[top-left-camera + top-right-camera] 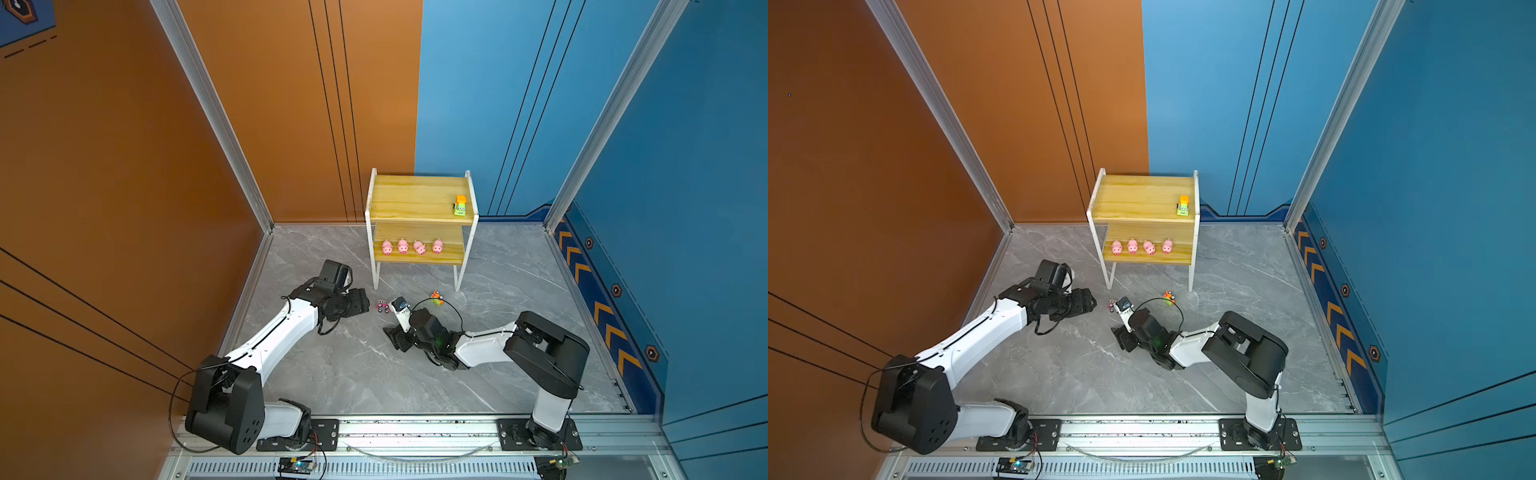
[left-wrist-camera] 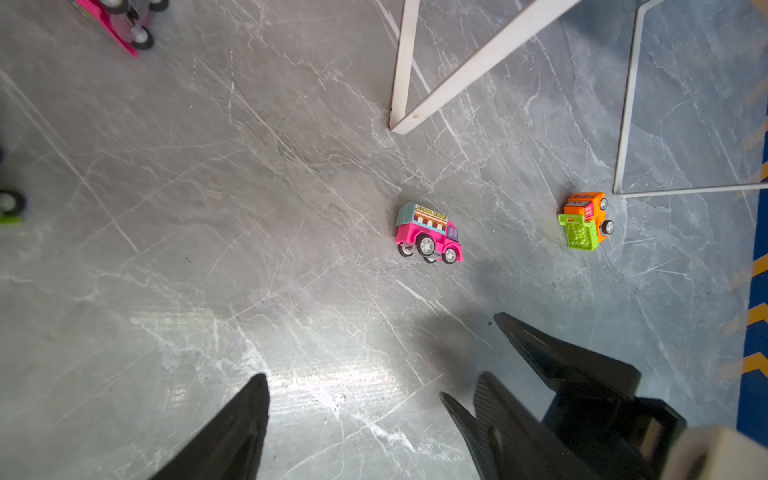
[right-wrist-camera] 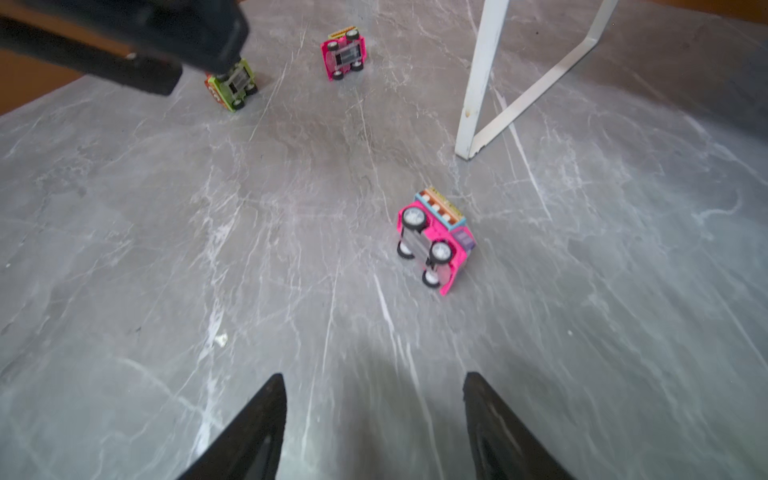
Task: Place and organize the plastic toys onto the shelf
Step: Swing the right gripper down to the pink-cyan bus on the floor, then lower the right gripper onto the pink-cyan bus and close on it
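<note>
The shelf (image 1: 419,203) holds several pink pigs (image 1: 411,247) in a row on its lower board and an orange-green car (image 1: 460,205) on its top board. On the floor in front, a pink car (image 1: 382,306) (image 2: 428,235) (image 3: 434,239) lies on its side. An orange-green car (image 1: 436,297) (image 2: 584,220) sits near the shelf's front right leg. A second pink car (image 3: 344,56) and a green car (image 3: 232,87) lie by my left gripper (image 1: 365,303) (image 2: 353,388), which is open and empty. My right gripper (image 1: 392,332) (image 3: 372,375), open and empty, is short of the pink car.
The shelf's white front legs (image 3: 473,104) (image 2: 401,83) stand just beyond the pink car. Both grippers are low over the grey marble floor (image 1: 353,374) and close together, the right one's fingers (image 2: 561,365) showing in the left wrist view. Orange and blue walls enclose the floor.
</note>
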`<act>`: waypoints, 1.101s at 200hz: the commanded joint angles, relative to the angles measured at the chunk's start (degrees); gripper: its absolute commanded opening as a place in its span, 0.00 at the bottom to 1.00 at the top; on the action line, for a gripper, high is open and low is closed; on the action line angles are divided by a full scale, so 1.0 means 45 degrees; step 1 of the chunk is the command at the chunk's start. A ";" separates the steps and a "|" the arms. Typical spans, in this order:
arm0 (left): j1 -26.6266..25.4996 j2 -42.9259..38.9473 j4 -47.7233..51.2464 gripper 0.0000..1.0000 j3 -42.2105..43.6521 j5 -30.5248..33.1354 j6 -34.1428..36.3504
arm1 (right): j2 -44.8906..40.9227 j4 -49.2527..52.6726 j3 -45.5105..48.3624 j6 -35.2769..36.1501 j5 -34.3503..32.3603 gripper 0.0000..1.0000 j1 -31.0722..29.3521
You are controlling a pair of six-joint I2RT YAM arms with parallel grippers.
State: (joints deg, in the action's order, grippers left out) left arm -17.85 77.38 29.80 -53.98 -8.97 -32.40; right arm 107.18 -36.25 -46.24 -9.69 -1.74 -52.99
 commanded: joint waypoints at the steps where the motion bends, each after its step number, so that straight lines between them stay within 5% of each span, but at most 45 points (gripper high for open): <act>1: 0.0353 -0.0023 0.0024 0.79 0.0090 -0.0800 -0.0208 | 0.0676 -0.0694 -0.1062 0.0510 0.1332 0.69 0.0393; 86: 0.1031 -0.0439 -0.0293 0.79 0.0261 -0.1692 0.0068 | 0.3190 0.1146 -0.3982 0.1022 0.2336 0.70 0.1388; 169: 0.1041 -0.0411 -0.0912 0.79 0.0581 -0.1946 -0.0006 | 0.3859 0.1512 -0.4129 0.0643 0.2126 0.69 0.1425; 220: 0.1056 -0.0490 -0.1081 0.79 0.0692 -0.1909 0.0022 | 0.3819 0.1583 -0.4329 0.0984 0.1676 0.40 0.1185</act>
State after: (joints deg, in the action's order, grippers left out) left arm -13.50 76.29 25.87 -51.90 -16.60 -32.84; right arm 123.55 -31.07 -65.45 -6.00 7.18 -46.57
